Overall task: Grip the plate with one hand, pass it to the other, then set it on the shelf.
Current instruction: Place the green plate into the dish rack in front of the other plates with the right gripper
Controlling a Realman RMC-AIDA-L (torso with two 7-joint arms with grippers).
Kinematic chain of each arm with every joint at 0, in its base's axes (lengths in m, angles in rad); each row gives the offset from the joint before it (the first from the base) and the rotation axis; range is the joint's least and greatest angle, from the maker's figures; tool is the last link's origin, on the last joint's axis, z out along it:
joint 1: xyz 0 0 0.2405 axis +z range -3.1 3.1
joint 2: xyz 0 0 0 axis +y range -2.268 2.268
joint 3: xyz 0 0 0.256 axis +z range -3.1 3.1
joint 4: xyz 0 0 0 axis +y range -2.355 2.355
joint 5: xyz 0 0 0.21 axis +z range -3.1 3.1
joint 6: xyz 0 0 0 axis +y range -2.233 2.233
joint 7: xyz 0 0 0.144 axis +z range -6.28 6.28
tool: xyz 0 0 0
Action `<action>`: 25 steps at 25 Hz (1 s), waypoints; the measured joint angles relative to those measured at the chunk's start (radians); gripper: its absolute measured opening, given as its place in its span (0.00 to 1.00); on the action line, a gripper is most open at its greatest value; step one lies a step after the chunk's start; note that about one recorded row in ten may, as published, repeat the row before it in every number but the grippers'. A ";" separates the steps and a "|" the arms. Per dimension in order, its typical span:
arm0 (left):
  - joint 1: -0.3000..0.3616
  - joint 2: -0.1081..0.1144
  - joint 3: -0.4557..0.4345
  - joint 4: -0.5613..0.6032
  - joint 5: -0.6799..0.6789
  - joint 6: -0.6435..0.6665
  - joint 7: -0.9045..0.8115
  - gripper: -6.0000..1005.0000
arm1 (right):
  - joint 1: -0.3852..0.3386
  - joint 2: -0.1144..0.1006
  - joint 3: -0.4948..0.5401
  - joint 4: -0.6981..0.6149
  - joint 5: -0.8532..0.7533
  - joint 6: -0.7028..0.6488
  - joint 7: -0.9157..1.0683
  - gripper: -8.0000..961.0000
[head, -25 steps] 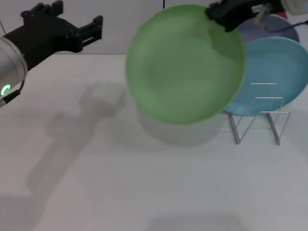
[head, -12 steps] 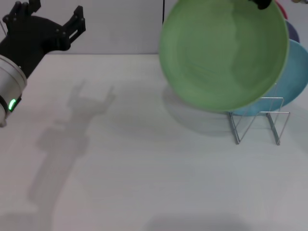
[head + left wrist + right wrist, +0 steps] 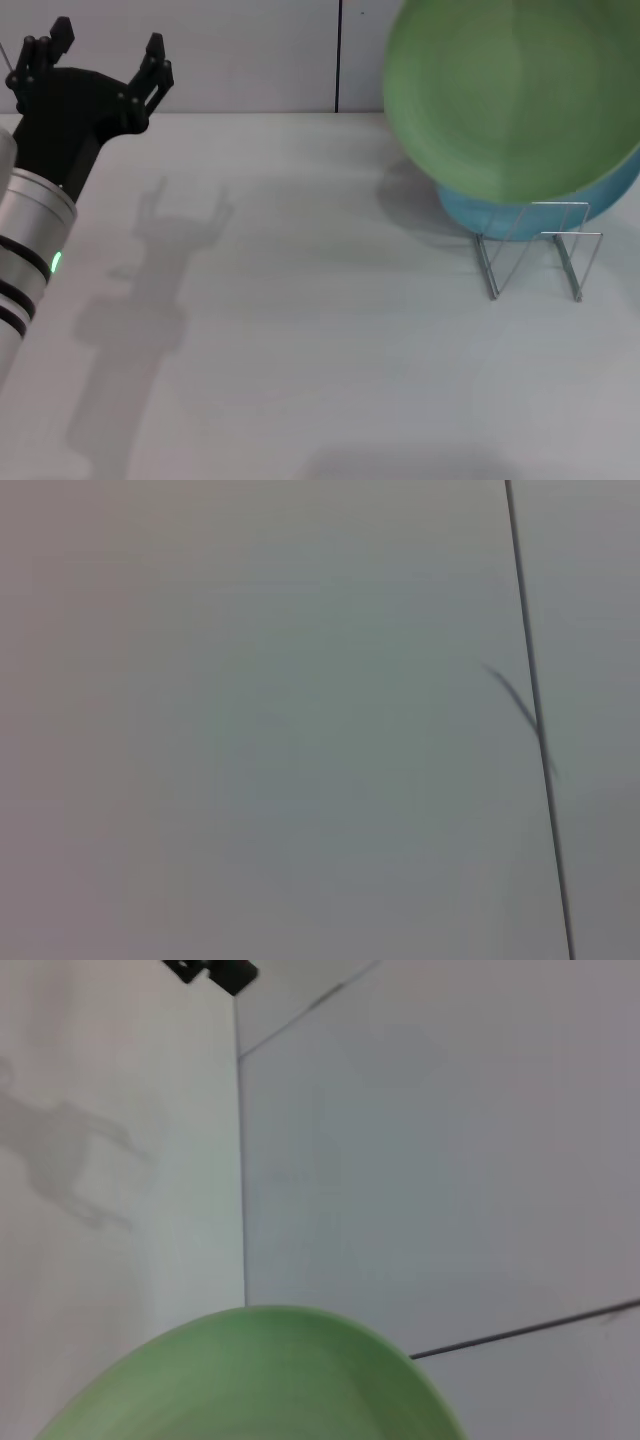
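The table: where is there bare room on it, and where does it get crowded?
The white table is bare between the left gripper and the wire dish rack. It is crowded at the rack: a sky-blue plate stands there, with the raised light-green plate in front.

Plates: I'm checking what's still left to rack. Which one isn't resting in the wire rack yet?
The light-green plate. It hangs upright in the air above the rack, while the sky-blue plate behind it already stands in the loops.
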State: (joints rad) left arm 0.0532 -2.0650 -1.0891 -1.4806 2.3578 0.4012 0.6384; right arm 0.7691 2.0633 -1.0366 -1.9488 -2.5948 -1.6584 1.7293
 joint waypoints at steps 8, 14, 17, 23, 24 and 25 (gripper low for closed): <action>-0.004 0.000 0.042 0.049 -0.001 0.083 0.000 0.86 | -0.066 0.010 0.041 -0.003 0.069 0.004 -0.211 0.03; -0.011 -0.001 0.067 0.076 -0.002 0.128 -0.003 0.86 | -0.100 0.012 0.111 0.007 0.163 0.010 -0.354 0.03; -0.020 0.000 0.096 0.091 0.003 0.159 -0.003 0.86 | -0.117 0.011 0.135 0.017 0.215 0.010 -0.446 0.03; -0.035 -0.001 0.116 0.102 0.004 0.175 -0.003 0.86 | -0.144 0.013 0.142 0.022 0.236 0.007 -0.535 0.03; -0.036 -0.001 0.117 0.104 0.004 0.176 -0.003 0.86 | -0.149 0.014 0.144 0.023 0.242 0.006 -0.549 0.03; -0.036 -0.001 0.117 0.104 0.004 0.176 -0.003 0.86 | -0.155 0.014 0.147 0.024 0.250 0.004 -0.556 0.03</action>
State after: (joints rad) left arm 0.0169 -2.0659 -0.9718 -1.3770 2.3615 0.5768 0.6350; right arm 0.6144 2.0774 -0.8896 -1.9252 -2.3452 -1.6544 1.1732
